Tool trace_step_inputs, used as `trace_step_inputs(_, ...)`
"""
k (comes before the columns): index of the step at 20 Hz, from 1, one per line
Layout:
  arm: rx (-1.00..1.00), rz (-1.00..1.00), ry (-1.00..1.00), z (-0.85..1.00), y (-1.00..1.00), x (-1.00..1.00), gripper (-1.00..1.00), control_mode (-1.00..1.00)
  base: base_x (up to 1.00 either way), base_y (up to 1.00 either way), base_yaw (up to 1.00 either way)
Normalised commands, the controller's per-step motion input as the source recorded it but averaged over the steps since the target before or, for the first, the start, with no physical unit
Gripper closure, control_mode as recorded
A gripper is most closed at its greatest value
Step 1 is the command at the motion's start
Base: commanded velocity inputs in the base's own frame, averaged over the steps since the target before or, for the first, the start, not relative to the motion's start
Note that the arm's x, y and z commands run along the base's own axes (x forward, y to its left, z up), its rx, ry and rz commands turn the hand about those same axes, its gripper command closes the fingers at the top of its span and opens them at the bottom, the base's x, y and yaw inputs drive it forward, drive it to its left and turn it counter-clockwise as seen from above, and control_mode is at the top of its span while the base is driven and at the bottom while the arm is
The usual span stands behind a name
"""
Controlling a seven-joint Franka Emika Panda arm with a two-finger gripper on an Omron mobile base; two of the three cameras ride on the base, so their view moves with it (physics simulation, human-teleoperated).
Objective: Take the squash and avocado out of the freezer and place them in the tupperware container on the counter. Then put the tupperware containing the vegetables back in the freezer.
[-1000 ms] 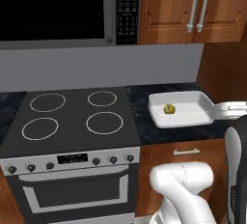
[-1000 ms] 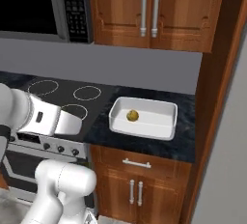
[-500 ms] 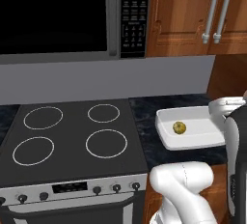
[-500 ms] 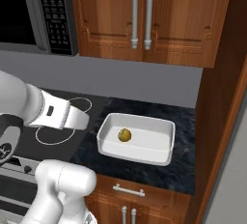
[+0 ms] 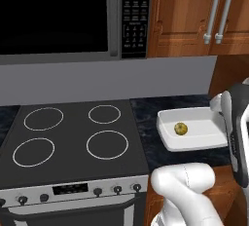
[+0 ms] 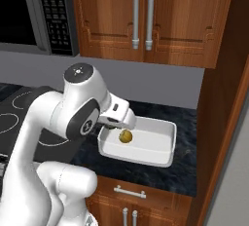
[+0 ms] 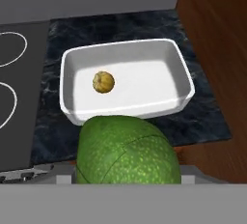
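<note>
The avocado, green and speckled, sits large at the bottom of the hand view, and my gripper is shut on it with its fingertips hidden behind the fruit. Ahead of it on the counter lies the white tupperware container, with the small yellow-tan squash inside near its left half. From the right base view my hand hangs over the left rim of the container, just above the squash. The left base view has the container and squash beside my arm.
A black stovetop with white rings adjoins the container on the left, under a microwave. Brown wall cabinets hang above the counter. A tall wooden panel stands right of the container, with a grey surface beyond it.
Both base views have shifted and closed in on the counter, so the base has moved. My arm has swung across until the hand is over the container's left rim. The squash stays put.
</note>
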Motion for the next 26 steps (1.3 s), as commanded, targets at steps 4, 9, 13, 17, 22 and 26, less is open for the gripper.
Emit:
trace_step_inputs(4,0.09,0.0,0.26,-0.85,-0.55,1.0,1.0,-1.0,0.0,0.0,0.0)
trace_step_inputs(9,0.06,0.0,0.21,-0.65,-0.23,1.0,1.0,-1.0,0.0,0.0,0.0)
trace_step_inputs(13,0.04,0.0,0.13,-0.72,-0.18,1.0,1.0,-1.0,0.0,0.0,0.0)
trace_step_inputs(17,0.01,0.0,0.01,-0.75,-0.13,0.88,1.0,-1.0,0.0,0.0,0.0)
trace_step_inputs(22,0.01,0.0,0.0,-0.78,-0.28,0.7,1.0,-1.0,0.0,0.0,0.0)
trace_step_inputs(26,0.02,0.0,0.0,-0.82,-0.3,0.51,1.0,-1.0,0.0,0.0,0.0)
